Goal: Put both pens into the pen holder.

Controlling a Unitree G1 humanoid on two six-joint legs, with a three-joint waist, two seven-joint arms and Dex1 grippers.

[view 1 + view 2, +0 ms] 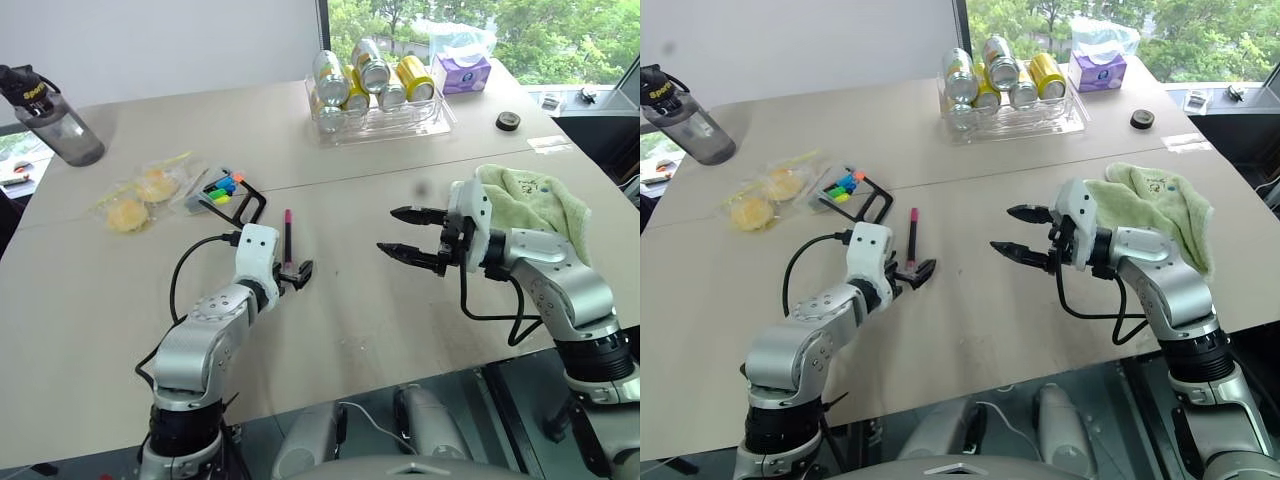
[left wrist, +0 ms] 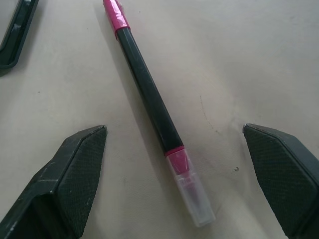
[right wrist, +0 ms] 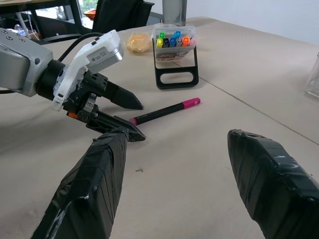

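One desk [image 1: 350,300] carries everything. At its far edge sits one clear tray [image 1: 380,118] of cans, about six as far as the stacking lets me count. One green towel [image 1: 530,200] lies behind the right arm. One dark bottle [image 1: 50,115] stands at the far left corner.

Two end effectors show. The right end effector [image 1: 408,234] is spread wide, empty and clear of the desk. The left end effector [image 1: 298,272] is fully spread and holds nothing, its fingers straddling the near end of the pink-ended pen [image 2: 149,97].

One pen holder [image 3: 174,47] lies toward the left edge, just beyond that one pen lying flat.
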